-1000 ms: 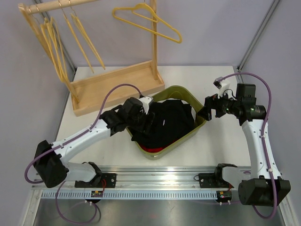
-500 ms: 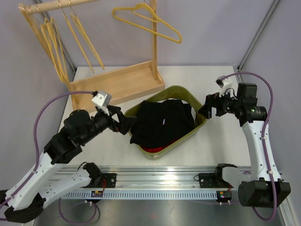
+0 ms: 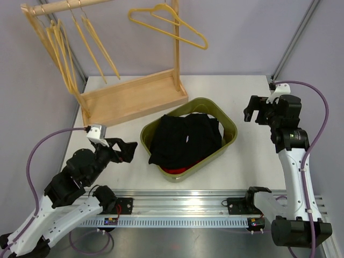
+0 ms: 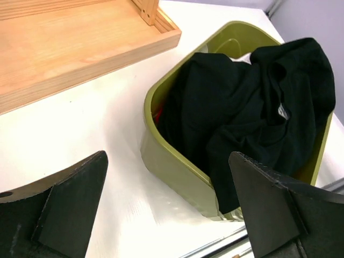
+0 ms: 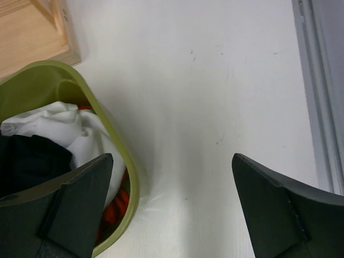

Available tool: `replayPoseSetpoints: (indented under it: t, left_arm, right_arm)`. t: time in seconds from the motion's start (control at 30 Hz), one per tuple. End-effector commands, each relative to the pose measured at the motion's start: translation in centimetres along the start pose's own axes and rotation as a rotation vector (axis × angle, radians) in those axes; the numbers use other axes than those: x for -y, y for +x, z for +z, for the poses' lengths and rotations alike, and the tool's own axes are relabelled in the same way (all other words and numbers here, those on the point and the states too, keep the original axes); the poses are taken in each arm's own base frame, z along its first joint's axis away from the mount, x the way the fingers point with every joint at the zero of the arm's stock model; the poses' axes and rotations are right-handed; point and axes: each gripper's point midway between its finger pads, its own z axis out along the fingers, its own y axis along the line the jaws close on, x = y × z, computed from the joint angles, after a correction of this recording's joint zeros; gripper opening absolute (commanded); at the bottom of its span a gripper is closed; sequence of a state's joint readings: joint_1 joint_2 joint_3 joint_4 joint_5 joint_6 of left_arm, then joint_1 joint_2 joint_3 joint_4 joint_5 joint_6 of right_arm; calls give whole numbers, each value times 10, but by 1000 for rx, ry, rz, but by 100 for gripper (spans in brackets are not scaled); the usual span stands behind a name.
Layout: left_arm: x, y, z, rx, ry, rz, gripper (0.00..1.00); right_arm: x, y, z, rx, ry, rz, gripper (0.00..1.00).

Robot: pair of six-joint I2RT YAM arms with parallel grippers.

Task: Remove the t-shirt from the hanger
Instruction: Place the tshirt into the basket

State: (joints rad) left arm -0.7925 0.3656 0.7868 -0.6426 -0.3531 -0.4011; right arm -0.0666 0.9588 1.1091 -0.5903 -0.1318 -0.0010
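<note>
White smooth table, grey walls behind. Black t-shirt lies crumpled in soft folds inside a rounded olive plastic bin at frame centre, off any hanger. Thin yellow hanger hangs bare at upper middle, by the wooden rack post. Left gripper at lower left, jaws spread wide, empty. Right gripper right of bin, likewise spread, holding nothing.

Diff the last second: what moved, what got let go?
Left gripper came off the black t-shirt, opened fully and pulled back left, clear of the green bin. Right gripper backed off the bin's right rim, away to the right, open. T-shirt lies in the bin as before; hangers and wooden rack unchanged.
</note>
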Motion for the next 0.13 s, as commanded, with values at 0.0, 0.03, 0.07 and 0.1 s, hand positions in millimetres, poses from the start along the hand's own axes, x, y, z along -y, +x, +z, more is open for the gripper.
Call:
replayPoseSetpoints:
  t: [0.0,0.03,0.07,0.1]
  left_arm:
    - [-11,-8,-1,49,-59,-29,99]
    - [-12,-8,-2,49,-65,-26,99]
    - [-12,-8,-2,52,-65,-27,99]
    - [-13,-7,-2,49,-66,-24,99]
  right_arm:
    - [20,-10,-1,68,116,18,99]
    - [19,-7,0,64,107,11,99]
    - [19,-9,0,82,106,7,100]
    - [19,-8,1,82,106,4,100]
